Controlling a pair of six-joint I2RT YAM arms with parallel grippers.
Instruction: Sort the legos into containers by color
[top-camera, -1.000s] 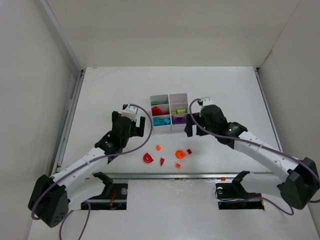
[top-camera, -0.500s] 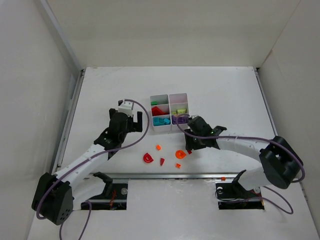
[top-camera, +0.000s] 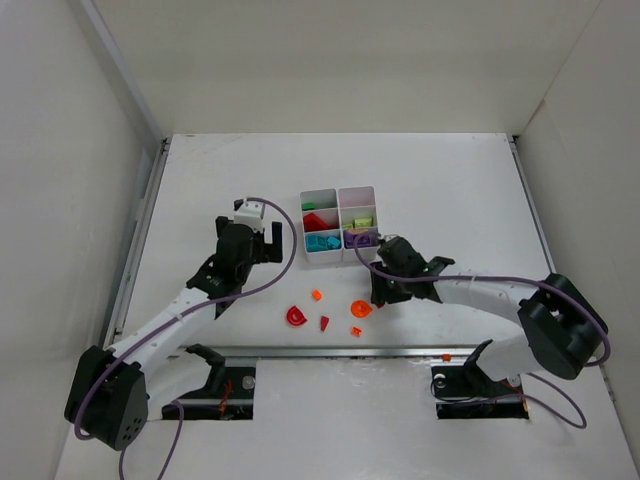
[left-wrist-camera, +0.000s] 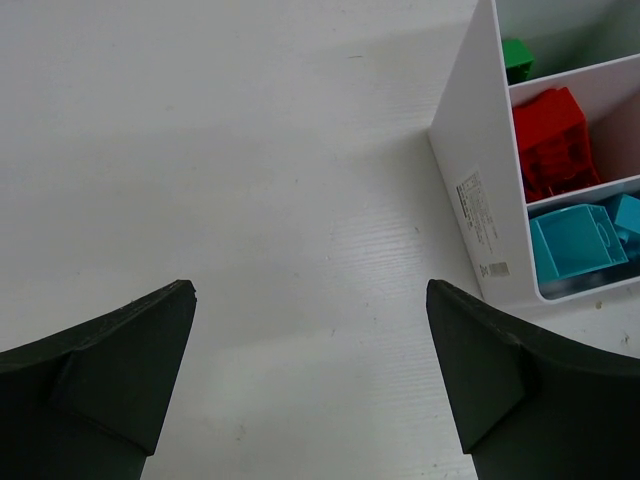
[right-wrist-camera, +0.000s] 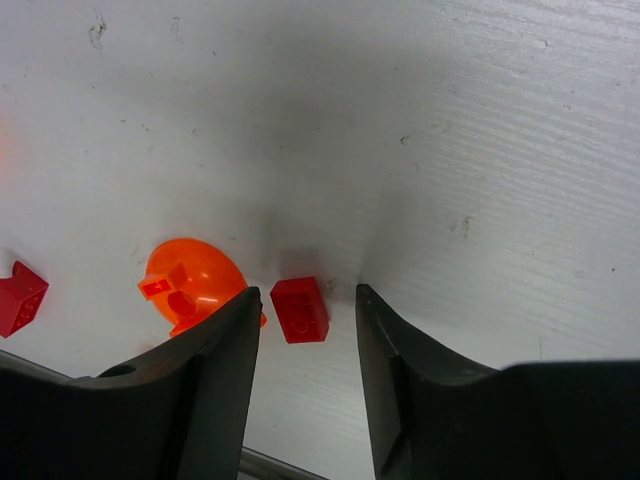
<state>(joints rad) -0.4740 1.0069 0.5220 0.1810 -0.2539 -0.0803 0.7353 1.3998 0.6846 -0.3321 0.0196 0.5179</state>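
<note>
The white containers (top-camera: 338, 190) hold sorted legos: dark green (left-wrist-camera: 517, 58), red (left-wrist-camera: 548, 140) and teal (left-wrist-camera: 575, 245) in the left column, lime and purple in the right. My right gripper (right-wrist-camera: 306, 292) is low over the table with its jaws narrowed either side of a small red brick (right-wrist-camera: 300, 310); a gap shows on both sides. An orange dome piece (right-wrist-camera: 190, 285) lies against the left finger. In the top view the right gripper (top-camera: 379, 297) covers that brick. My left gripper (left-wrist-camera: 310, 300) hangs open over bare table, left of the containers' wall (left-wrist-camera: 470, 190).
Loose pieces lie in front of the containers: a red round piece (top-camera: 296, 317), a red wedge (top-camera: 324, 323), a small orange brick (top-camera: 316, 295), another orange bit (top-camera: 356, 331) and the orange dome (top-camera: 361, 309). An orange piece (top-camera: 446, 357) sits at the near rail.
My right gripper came down from beside the containers to the red brick and narrowed its jaws around it. The left gripper shifted slightly back and left, still open.
</note>
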